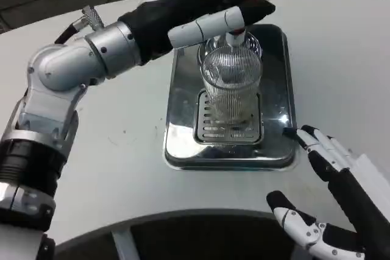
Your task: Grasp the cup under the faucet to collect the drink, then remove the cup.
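White tabletop fills most of the frame, its curved near edge running along the bottom with dark floor below it and more dark floor past the far edge at the top.

Nearest, at the lower right of the frame, the right hand hovers just beside the tray, fingers spread apart and holding nothing; one fingertip lies close to the tray's near right corner, and I cannot tell whether it touches.

At the middle of the frame sits a shiny metal drip tray with a slotted grille set into it. On that grille stands the ribbed clear glass cup, upright, directly under the faucet, whose spout points down into the cup's mouth.

Farther back, the left forearm reaches in from the left edge toward the upper centre. The left hand is above and behind the cup, over the faucet. One white finger stretches across just over the cup's rim. Whether the hand grips the faucet's top is hidden from this angle.
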Action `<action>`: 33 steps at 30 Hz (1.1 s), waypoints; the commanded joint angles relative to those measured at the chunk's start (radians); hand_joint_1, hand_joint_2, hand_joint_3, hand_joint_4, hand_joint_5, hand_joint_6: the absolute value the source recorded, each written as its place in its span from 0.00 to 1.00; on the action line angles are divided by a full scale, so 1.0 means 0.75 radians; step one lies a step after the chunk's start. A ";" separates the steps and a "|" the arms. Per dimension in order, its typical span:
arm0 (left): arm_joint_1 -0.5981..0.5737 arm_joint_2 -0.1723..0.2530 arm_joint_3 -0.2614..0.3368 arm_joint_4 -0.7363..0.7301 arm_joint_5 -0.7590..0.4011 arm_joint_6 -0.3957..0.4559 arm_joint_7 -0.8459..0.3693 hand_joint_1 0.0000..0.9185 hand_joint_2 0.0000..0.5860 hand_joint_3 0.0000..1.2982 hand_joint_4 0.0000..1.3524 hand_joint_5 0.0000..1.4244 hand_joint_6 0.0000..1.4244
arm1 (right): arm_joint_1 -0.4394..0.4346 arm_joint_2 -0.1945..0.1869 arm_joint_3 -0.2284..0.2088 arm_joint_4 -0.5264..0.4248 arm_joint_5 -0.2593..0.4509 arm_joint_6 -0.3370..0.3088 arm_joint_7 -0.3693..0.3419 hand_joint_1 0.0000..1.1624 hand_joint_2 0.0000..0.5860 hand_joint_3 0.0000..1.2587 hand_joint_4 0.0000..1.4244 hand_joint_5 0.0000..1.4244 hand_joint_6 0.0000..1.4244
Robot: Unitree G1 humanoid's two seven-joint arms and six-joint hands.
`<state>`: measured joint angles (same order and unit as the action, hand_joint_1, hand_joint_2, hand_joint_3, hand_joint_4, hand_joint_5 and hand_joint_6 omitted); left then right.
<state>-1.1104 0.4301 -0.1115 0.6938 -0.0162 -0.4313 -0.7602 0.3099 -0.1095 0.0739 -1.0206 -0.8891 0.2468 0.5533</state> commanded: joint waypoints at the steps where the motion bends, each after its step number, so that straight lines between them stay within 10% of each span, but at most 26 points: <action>1: 0.043 0.026 -0.058 0.052 0.096 0.008 -0.018 0.00 0.11 0.11 0.04 0.10 0.03 | -0.019 0.025 -0.019 0.014 0.113 0.032 -0.028 0.31 0.71 0.03 0.00 0.00 0.00; 16: 0.033 0.045 -0.109 0.072 0.143 -0.057 0.006 0.00 0.12 0.11 0.03 0.09 0.02 | -0.102 0.021 -0.029 0.073 0.335 0.104 -0.109 0.32 0.67 0.00 0.00 0.00 0.00; 33: 0.043 0.081 -0.112 0.025 0.142 -0.059 0.003 0.00 0.12 0.11 0.03 0.08 0.02 | -0.290 0.039 0.058 0.339 0.468 0.070 -0.345 0.61 0.42 0.00 0.00 0.04 0.05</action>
<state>-1.1216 0.4705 -0.1696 0.6953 0.0440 -0.5022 -0.7242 0.1154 -0.0860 0.1049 -0.7975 -0.5520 0.3193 0.3328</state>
